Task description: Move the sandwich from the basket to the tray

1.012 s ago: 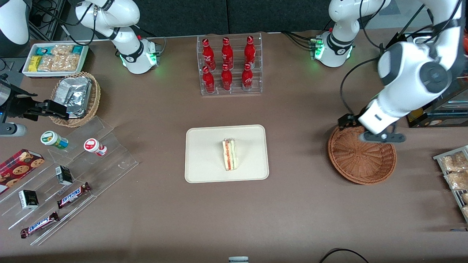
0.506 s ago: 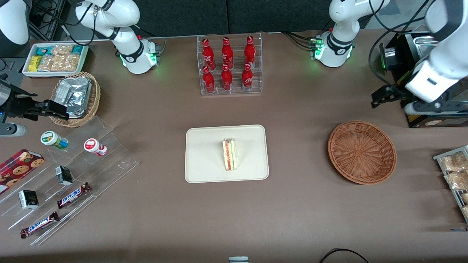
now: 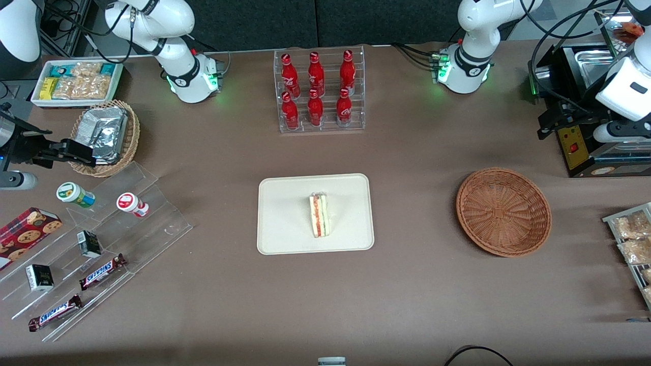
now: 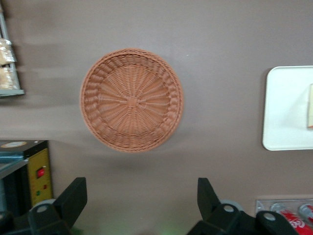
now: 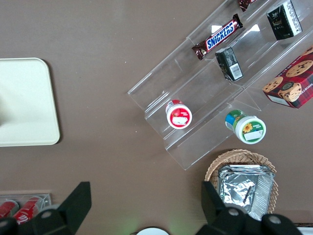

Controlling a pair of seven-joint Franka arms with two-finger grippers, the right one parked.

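Observation:
The sandwich point(image 3: 320, 215) stands on its edge on the cream tray point(image 3: 285, 213), near the tray's middle. The reddish-brown wicker basket point(image 3: 503, 212) sits empty beside the tray, toward the working arm's end of the table. My gripper point(image 3: 574, 129) hangs high, farther from the front camera than the basket and near a black appliance. In the left wrist view the gripper point(image 4: 141, 196) is open with only bare table between its fingers. That view also shows the empty basket point(image 4: 132, 100), the tray point(image 4: 288, 107) and a sliver of the sandwich point(image 4: 310, 105).
A black appliance point(image 3: 585, 147) stands close to my gripper. A rack of snack packets point(image 3: 630, 239) lies at the working arm's end. A clear rack of red bottles point(image 3: 320, 91) stands farther back. An acrylic stepped display point(image 3: 101, 244) and foil-packet basket point(image 3: 104, 136) lie toward the parked arm's end.
My gripper has left its place over the basket's rim, moving up and away from the front camera toward the black appliance. The sandwich, tray and basket have not moved.

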